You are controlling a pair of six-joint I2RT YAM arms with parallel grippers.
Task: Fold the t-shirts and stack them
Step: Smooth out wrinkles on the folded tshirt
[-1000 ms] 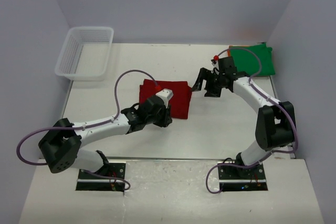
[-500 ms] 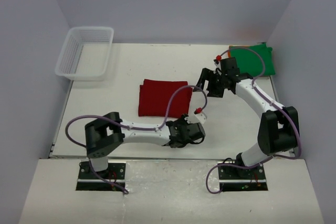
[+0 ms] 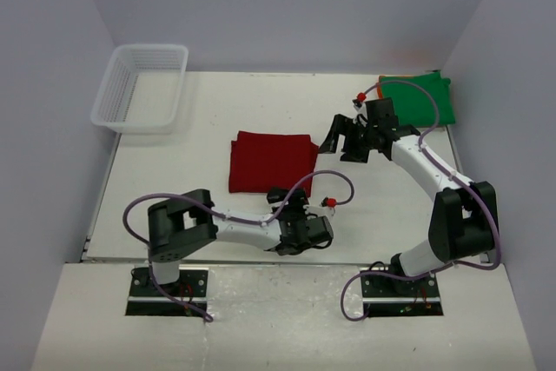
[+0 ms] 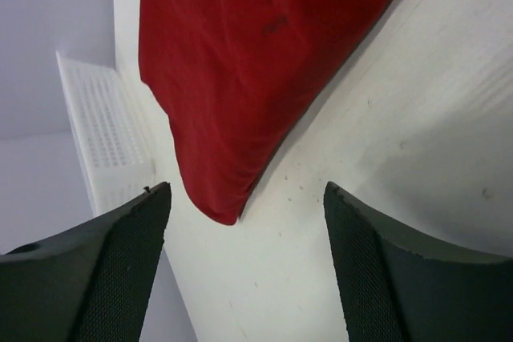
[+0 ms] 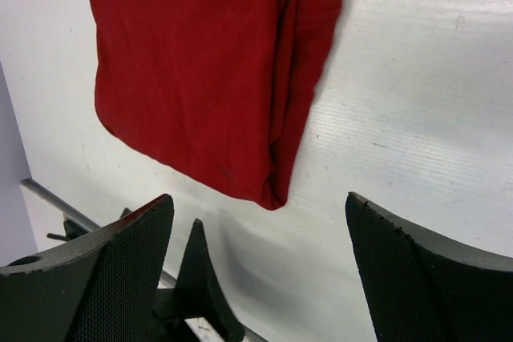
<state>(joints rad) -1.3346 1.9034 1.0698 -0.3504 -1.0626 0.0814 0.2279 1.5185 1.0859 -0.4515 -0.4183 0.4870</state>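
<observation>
A folded dark red t-shirt [image 3: 271, 161] lies flat in the middle of the table, also seen in the left wrist view [image 4: 256, 62] and the right wrist view [image 5: 200, 70]. A folded green t-shirt [image 3: 419, 100] rests at the back right corner, with a thin orange edge [image 3: 393, 77] showing under it. My left gripper [image 3: 287, 200] sits low just in front of the red shirt, open and empty [image 4: 248, 278]. My right gripper [image 3: 337, 141] hovers to the right of the red shirt, open and empty [image 5: 256, 270].
A white mesh basket [image 3: 141, 86] stands at the back left corner and shows in the left wrist view [image 4: 104, 142]. The left arm lies folded along the table's near edge [image 3: 234, 228]. A dark pointed part of the left gripper [image 5: 196, 278] shows in the right wrist view.
My left gripper has turned almost on the spot in front of the red shirt, and its jaws have opened. The right gripper has barely shifted.
</observation>
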